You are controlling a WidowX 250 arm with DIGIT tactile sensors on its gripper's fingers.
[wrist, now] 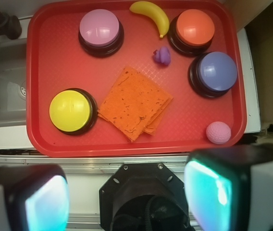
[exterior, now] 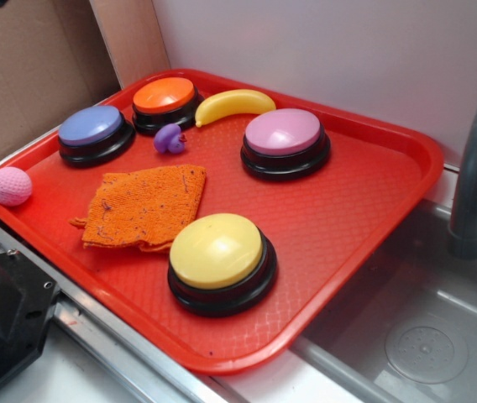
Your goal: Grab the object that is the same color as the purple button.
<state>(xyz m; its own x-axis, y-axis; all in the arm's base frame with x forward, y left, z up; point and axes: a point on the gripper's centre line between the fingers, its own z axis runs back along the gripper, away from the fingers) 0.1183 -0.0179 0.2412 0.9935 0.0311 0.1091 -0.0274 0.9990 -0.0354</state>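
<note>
Pincer [wrist: 127, 197] hangs open above the tray's near edge, holding nothing. Its target, the purple duck [wrist: 162, 56], sits just in front of the orange button [wrist: 195, 27], near the banana's tip. Best come straight down with the fingers set narrow, clear of both neighbours and the cloth [wrist: 135, 103].

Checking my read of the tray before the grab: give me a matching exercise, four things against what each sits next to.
1. duck
2. banana
3. ball
4. cloth

a. tray's edge, by the blue-purple button
b. beside the yellow button
c. between the orange and pink buttons
d. just in front of the orange button

1-d, 2-c, 3-a, 4-b
</note>
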